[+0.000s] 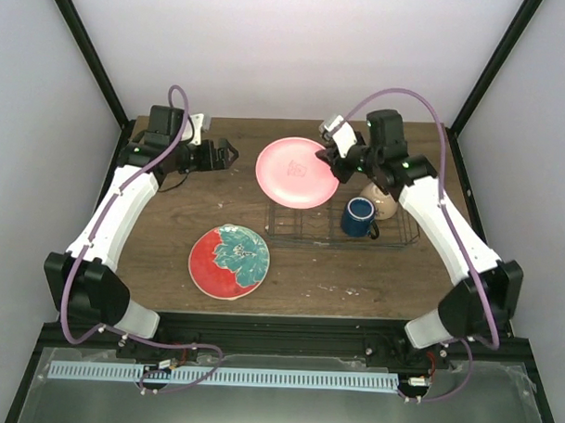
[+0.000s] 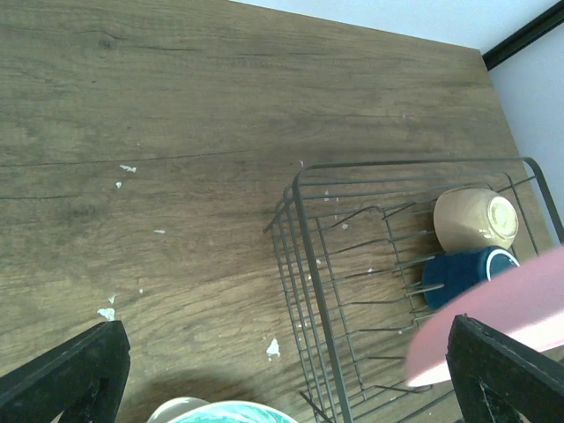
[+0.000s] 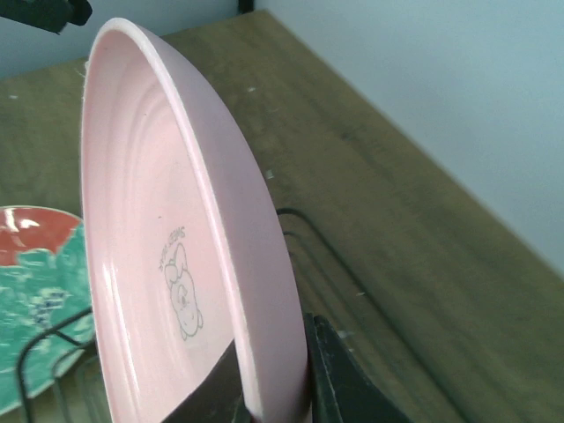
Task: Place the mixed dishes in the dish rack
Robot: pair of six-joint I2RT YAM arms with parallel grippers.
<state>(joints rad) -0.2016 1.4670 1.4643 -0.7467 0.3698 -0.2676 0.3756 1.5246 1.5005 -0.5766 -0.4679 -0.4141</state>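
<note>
Right gripper [image 1: 329, 157], its jaws closed on the rim of the pink plate [image 1: 296, 172], is holding that plate tilted in the air at the far left corner of the dish rack [image 1: 310, 233]. Left gripper [image 1: 231, 157] is hovering over the far left part of the table [image 1: 170, 235], its fingers [image 2: 66, 374] spread wide with nothing between them. Inside the rack, toward its right end, the dark blue mug [image 1: 358, 214] is sitting just beside the small cream bowl [image 1: 383, 204]. The red plate with teal flower pattern [image 1: 230, 261] is lying flat on the table, left of the rack and apart from it.
</note>
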